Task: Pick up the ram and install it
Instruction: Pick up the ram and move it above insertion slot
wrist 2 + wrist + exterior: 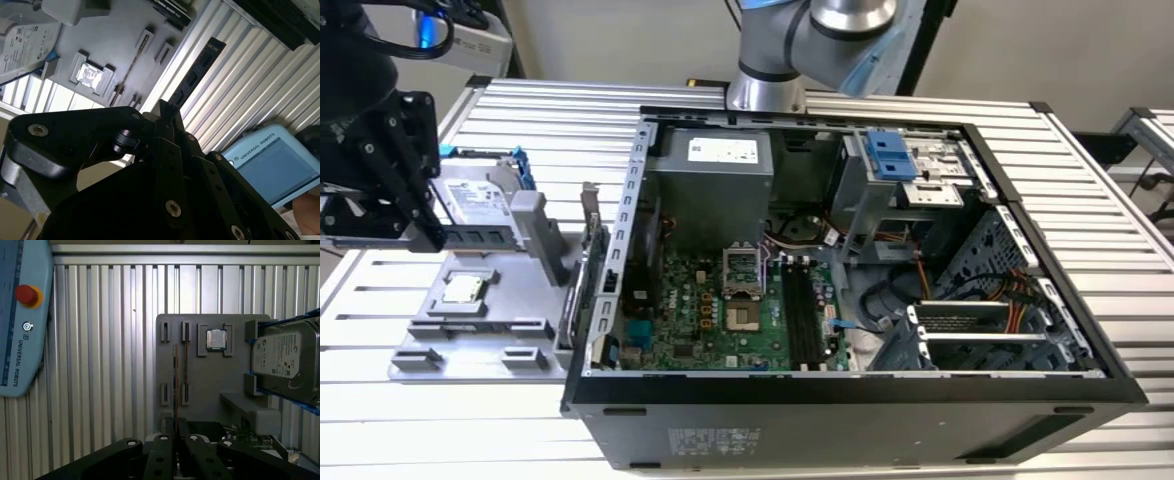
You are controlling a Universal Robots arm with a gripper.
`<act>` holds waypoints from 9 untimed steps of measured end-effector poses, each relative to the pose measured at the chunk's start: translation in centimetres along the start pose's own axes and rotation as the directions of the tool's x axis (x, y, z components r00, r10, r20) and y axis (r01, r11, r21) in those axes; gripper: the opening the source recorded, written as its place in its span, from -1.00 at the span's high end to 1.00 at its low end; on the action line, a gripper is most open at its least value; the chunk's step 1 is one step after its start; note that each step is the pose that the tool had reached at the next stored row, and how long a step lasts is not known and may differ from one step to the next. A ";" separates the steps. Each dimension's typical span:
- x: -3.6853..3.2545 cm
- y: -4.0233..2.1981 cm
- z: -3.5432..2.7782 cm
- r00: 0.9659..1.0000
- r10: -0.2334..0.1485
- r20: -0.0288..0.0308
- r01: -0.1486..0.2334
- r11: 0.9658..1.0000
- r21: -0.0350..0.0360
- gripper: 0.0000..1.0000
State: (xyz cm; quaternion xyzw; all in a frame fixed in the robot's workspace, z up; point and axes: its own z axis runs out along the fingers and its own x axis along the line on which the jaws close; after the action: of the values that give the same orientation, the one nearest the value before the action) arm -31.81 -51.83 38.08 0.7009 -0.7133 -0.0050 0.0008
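The ram (196, 74) is a dark, narrow stick that sticks out from between my gripper's fingertips (167, 112). In the first wrist view the ram (175, 385) shows edge-on as a thin line running from my gripper (176, 432) over the grey fixture plate (210, 385). In the exterior view my black gripper (427, 236) hangs at the far left, shut on the greenish ram (470, 238), above the fixture plate (480, 330). The black memory slots (801, 315) lie on the motherboard inside the open computer case (854, 388), well to the exterior view's right of the gripper.
A silver CPU chip (464, 290) and a hard drive with blue brackets (474, 195) sit on the fixture plate. A blue teach pendant (20, 315) lies on the ribbed metal table (110, 365). The case's left wall (634, 250) stands between the fixture and the motherboard.
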 end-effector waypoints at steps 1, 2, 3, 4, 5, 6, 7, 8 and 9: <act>0.00 -0.09 -0.01 1.000 0.000 0.000 0.000 1.000 0.000 1.00; 0.00 -0.18 -0.01 1.000 0.000 0.000 0.000 1.000 0.000 1.00; 0.00 -0.26 -0.01 1.000 0.000 0.000 0.000 1.000 0.000 1.00; -0.01 -0.35 -0.01 1.000 0.000 0.000 0.000 1.000 0.000 1.00; -0.01 -0.43 -0.01 1.000 0.000 0.000 0.000 1.000 0.000 1.00; -0.01 -0.52 -0.01 1.000 0.000 0.000 0.000 1.000 0.000 1.00; -0.01 -0.62 -0.01 1.000 0.000 0.000 0.000 1.000 0.000 1.00; -0.01 -0.71 -0.01 1.000 0.000 0.000 0.000 1.000 0.000 1.00; -0.02 -0.80 -0.01 1.000 0.000 0.000 0.000 1.000 0.000 1.00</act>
State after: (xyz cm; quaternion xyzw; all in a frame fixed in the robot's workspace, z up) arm -31.01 -51.83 38.09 0.7009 -0.7132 -0.0050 0.0009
